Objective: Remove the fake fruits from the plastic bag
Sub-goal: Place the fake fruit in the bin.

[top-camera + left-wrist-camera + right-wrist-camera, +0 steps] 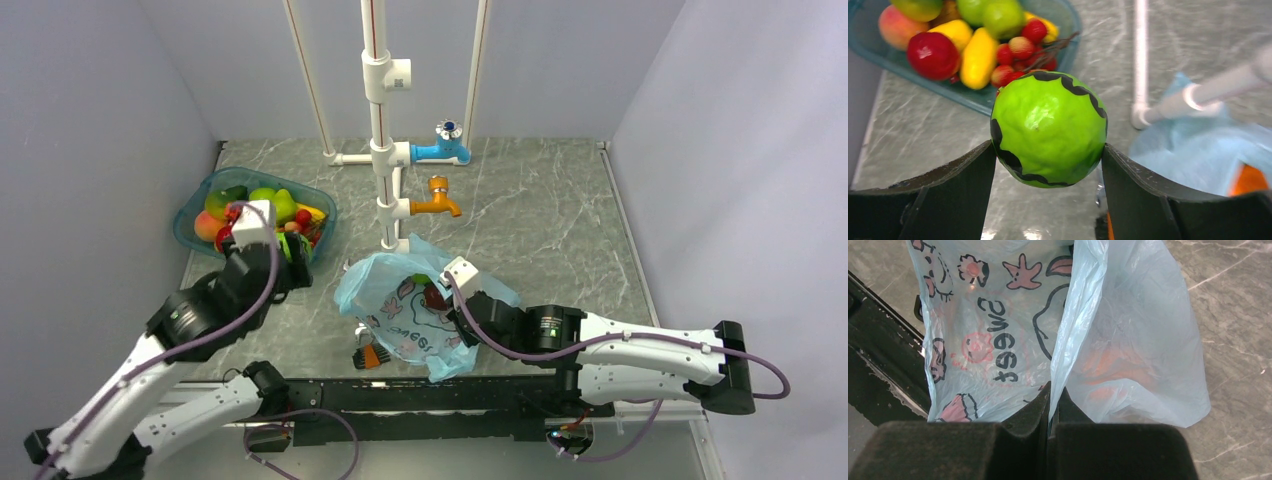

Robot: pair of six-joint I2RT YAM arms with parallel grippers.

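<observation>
On the table [560,220], basket [322,200] rear left, bag [400,320] front centre, pipe stand [378,150] behind it, left gripper [1048,152] holding round fruit [1048,120] before basket, right gripper [1049,390] pinching bag's edge.

The round green fruit [1048,130] is glossy lime with wavy black bands. The plastic bag [998,330] is translucent light blue, printed with dark-outlined cartoons, pink fills and dark lettering. The basket [968,102] is teal, the table [540,200] grey and marble-veined.
</observation>
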